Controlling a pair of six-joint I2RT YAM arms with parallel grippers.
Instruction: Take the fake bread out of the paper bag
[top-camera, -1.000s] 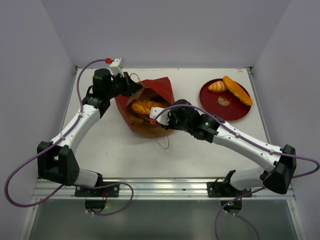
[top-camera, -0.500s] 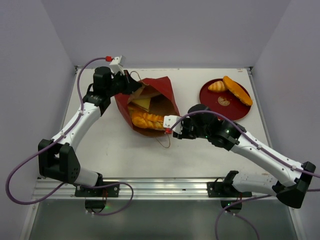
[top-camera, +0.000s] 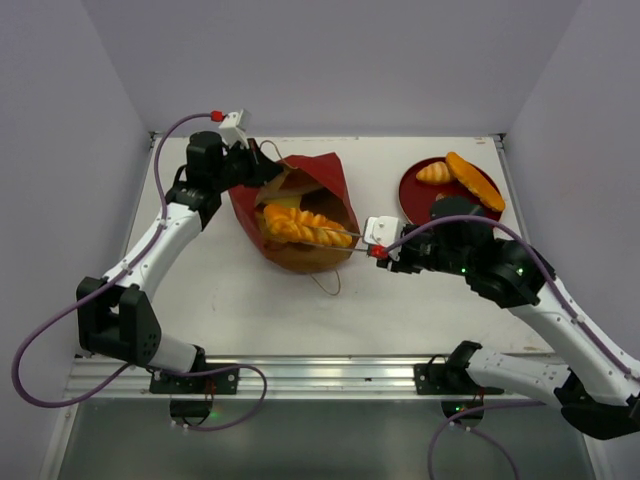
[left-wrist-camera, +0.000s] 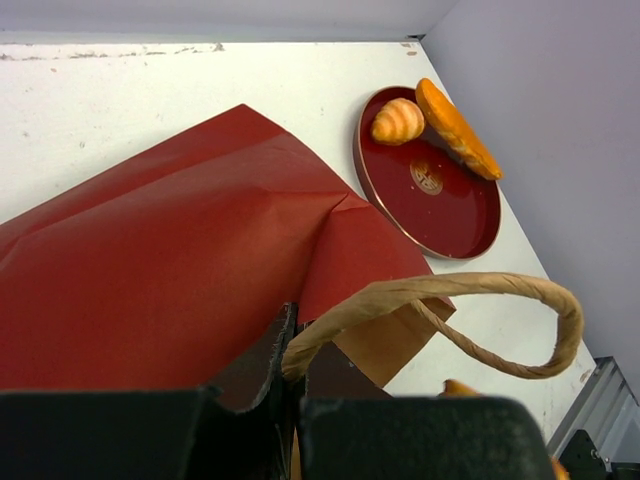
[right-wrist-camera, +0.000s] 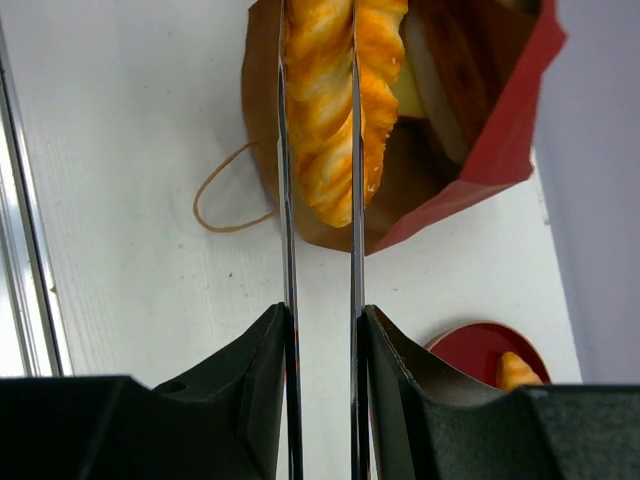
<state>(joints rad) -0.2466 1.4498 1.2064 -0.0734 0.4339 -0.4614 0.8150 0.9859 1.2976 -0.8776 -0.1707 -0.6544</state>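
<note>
The red paper bag (top-camera: 318, 178) lies on its side with its brown mouth towards the near right. My left gripper (top-camera: 266, 172) is shut on its looped handle (left-wrist-camera: 420, 292) at the rim and holds the mouth open. My right gripper (top-camera: 378, 250) is shut on thin metal tongs (right-wrist-camera: 288, 250). The tongs clamp a long braided loaf (top-camera: 305, 228) that lies in the bag's mouth, its near end just past the rim (right-wrist-camera: 325, 100). A pale yellow slice (right-wrist-camera: 405, 90) sits deeper inside the bag (right-wrist-camera: 510, 140).
A round dark-red plate (top-camera: 450, 208) at the far right holds a croissant (top-camera: 433, 173) and a long loaf (top-camera: 475, 180); it also shows in the left wrist view (left-wrist-camera: 440, 210). The bag's other handle (top-camera: 325, 285) lies loose on the white table.
My right arm has drawn back to the right, and the tongs have pulled the braided loaf from deep in the bag to its mouth. My left gripper has kept its hold.
</note>
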